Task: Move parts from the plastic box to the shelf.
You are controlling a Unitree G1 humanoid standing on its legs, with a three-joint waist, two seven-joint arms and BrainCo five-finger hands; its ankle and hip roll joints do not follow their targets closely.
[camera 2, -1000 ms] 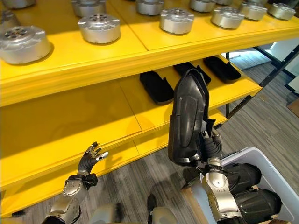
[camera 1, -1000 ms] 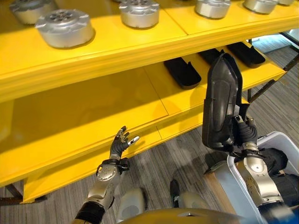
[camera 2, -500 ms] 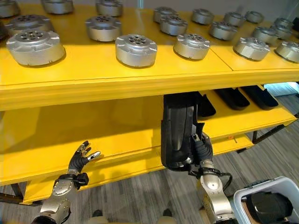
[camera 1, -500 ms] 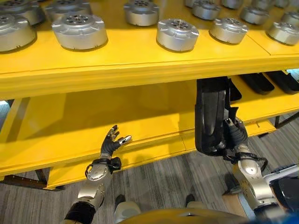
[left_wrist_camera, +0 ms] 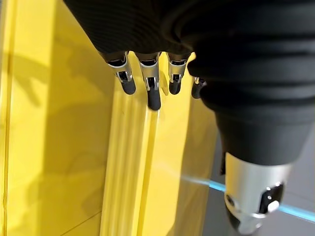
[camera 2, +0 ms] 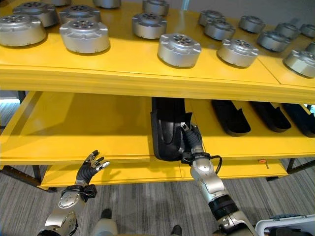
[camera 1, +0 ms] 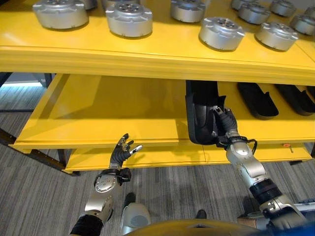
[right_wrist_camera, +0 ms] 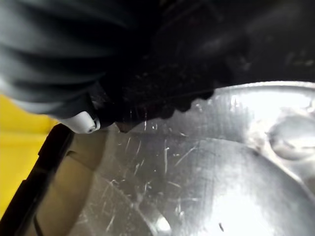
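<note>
**Black part at the middle shelf, right hand**

Presently, the right hand [camera 1: 224, 123] is seen with its fingers curled round the near end of a long black part [camera 1: 201, 115], gripped so that the piece can be slid lengthwise onto the shelf. The part is entered under the upper tier, its far end hidden beneath that board, its near end at the front lip of the middle shelf [camera 1: 108, 118]. Whether it rests fully on the board cannot be told. To the robot's right, further black parts [camera 2: 230, 117] are laid in a row on the same level, which suggests the slot intended. On the top shelf [camera 2: 123, 64], round silver parts [camera 2: 179, 49] are ranged. The left hand [camera 1: 121, 151] is held low before the shelf edge, fingers spread and empty, apparently kept clear. A corner of the plastic box [camera 2: 290, 229] is noted at lower right.
</note>
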